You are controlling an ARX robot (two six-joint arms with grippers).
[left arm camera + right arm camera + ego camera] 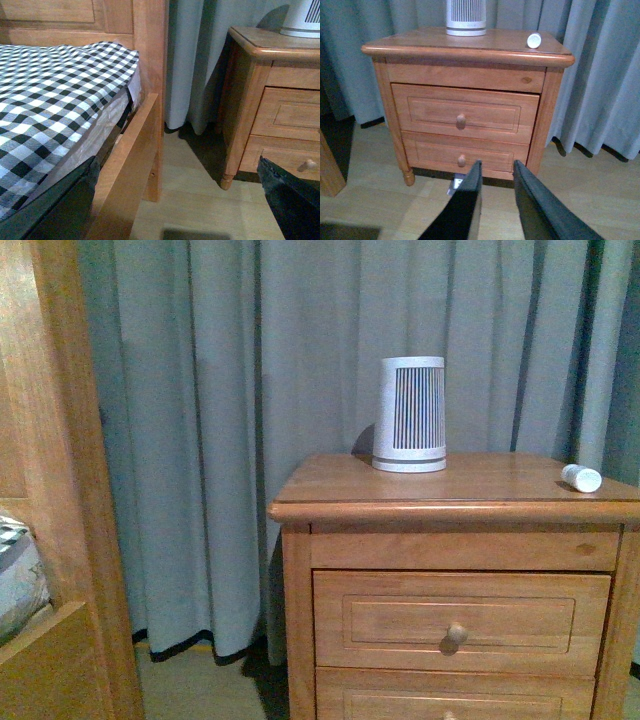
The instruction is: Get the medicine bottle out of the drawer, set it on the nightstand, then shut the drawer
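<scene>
— What colour is the nightstand (470, 485)?

— Orange-brown wood, same as the upper drawer (460, 622) with its framed panel and its round knob (456, 634). The bed frame (135, 165) matches it.

— And on top?

— A white ribbed device (410, 415) with dark vertical slits and a grey band near its base. The medicine bottle (581, 478) is plain white, cap too.

— Behind?

— Curtains (250, 390) in pale grey-blue, dark along the hem.

— The bedding?

— A black-and-white check sheet (45, 105). The floor (370, 200) is light wood, and the right gripper (496, 172) has dark, nearly black fingers.

Bedroom: bed (55, 95), nightstand (460, 485), curtains (250, 360).
</scene>
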